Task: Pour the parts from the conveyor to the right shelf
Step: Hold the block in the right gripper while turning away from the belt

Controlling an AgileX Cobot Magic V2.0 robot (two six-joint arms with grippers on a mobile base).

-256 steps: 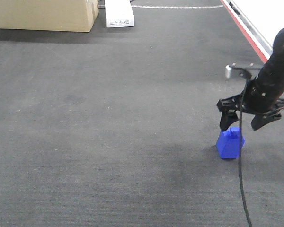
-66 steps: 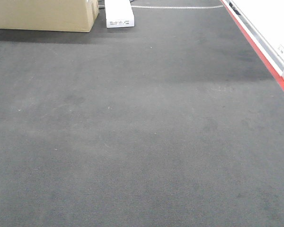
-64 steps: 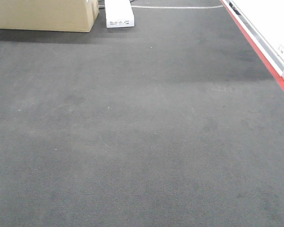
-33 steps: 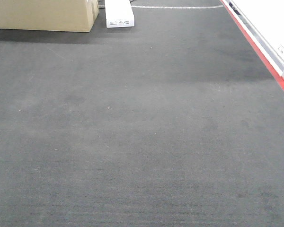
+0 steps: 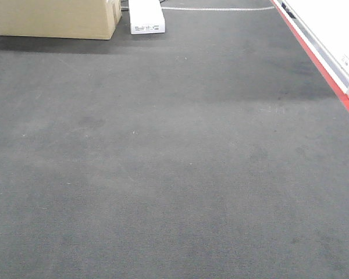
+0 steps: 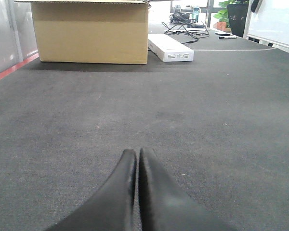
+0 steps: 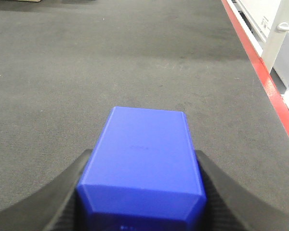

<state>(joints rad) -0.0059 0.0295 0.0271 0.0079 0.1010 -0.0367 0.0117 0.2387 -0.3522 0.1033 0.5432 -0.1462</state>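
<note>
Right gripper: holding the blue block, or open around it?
Holding it. In the right wrist view, both black fingers of the right gripper press against the sides of the blue block, no gap visible.

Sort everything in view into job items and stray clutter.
Job:
- blue block, held by the right gripper, jaws against its sides
- right shelf: not in view

Lying about:
- cardboard box
- white flat box
- cables behind the white flat box
</note>
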